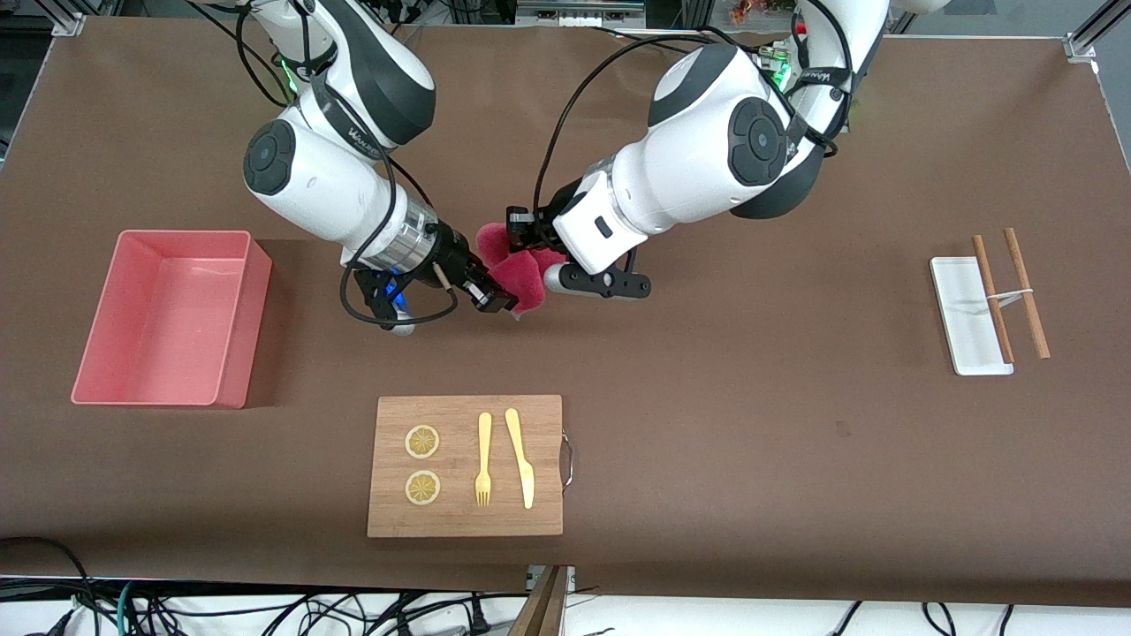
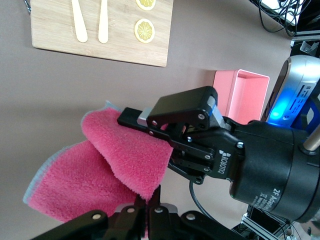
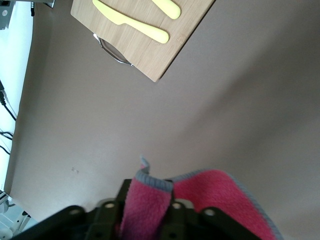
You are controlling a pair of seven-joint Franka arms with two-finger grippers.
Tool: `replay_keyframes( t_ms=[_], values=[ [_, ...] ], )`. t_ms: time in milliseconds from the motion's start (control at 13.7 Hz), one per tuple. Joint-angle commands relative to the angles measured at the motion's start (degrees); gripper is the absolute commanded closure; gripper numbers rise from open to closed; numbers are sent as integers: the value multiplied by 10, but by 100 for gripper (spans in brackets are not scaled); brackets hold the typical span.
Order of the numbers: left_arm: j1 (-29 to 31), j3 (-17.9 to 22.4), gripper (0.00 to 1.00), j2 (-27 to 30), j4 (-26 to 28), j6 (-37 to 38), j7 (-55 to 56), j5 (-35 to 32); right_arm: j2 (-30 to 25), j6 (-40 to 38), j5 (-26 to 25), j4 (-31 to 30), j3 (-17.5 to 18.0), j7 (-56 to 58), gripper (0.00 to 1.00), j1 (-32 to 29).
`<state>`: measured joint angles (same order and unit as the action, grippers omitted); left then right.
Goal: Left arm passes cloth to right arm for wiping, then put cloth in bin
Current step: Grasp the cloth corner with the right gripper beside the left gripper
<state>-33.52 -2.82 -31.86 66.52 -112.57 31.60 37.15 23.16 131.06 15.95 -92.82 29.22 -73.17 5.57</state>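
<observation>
The magenta-pink cloth (image 1: 523, 276) hangs in the air between both grippers, over the bare table between the robots and the wooden board. My left gripper (image 1: 515, 246) is shut on one edge of it; in the left wrist view its fingers pinch the cloth (image 2: 100, 170) at the left gripper (image 2: 150, 197). My right gripper (image 1: 497, 296) is closing on a folded corner; in the right wrist view the cloth (image 3: 210, 195) fills the gap between the right gripper's fingers (image 3: 147, 200). The light pink bin (image 1: 256, 291) stands empty toward the right arm's end; it also shows in the left wrist view (image 2: 240, 95).
A wooden board (image 1: 468, 521) near the front camera carries two lemon slices (image 1: 422, 442), a yellow fork (image 1: 483, 459) and a yellow knife (image 1: 521, 459). A flat white tray (image 1: 967, 340) with two brown sticks (image 1: 1025, 291) lies toward the left arm's end.
</observation>
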Motion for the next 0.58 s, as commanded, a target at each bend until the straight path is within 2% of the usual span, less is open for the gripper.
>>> replay_keyframes(
  t_ms=[0,365,438,512],
  values=[
    [-1,3,100,-7,-21,8,7,10,-1,-5,10,4,3,5,100,-6],
    [16,4,100,0,-21,29,6,5,-7,-6,11,4,3,5,100,-8],
    [22,4,84,2,-21,32,5,4,-7,-9,11,3,3,6,100,-7],
    [27,5,28,14,-14,34,4,3,-7,-16,10,3,2,9,100,-8]
  ],
)
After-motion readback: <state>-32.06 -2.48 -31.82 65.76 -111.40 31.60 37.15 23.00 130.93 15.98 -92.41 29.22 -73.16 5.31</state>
